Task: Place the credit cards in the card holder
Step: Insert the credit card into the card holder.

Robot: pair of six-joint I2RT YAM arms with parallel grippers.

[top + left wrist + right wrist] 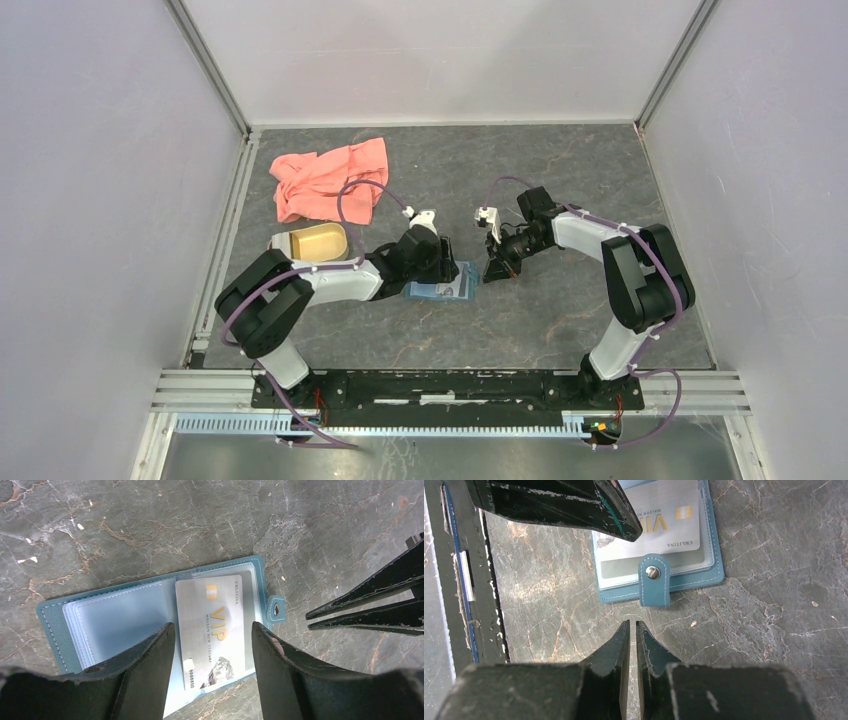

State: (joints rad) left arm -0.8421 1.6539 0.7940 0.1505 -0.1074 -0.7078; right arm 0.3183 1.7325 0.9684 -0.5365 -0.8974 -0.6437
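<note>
The teal card holder (50, 625) lies open on the table, with its snap tab (276, 609) at the right. A pale VIP credit card (210, 625) lies on its right half. I cannot tell whether the card sits inside the clear sleeve. My left gripper (212, 632) is open and straddles this card from just above, holding nothing. My right gripper (633, 626) is shut and empty, with its tips on the table just short of the tab (654, 580). In the top view the left gripper (443, 268) is over the holder (440, 292), and the right gripper (496, 270) is beside it.
A salmon-pink cloth (325, 178) lies at the back left. A tan oval dish (308, 243) stands just behind the left arm, with something yellowish inside. White walls close in the table on three sides.
</note>
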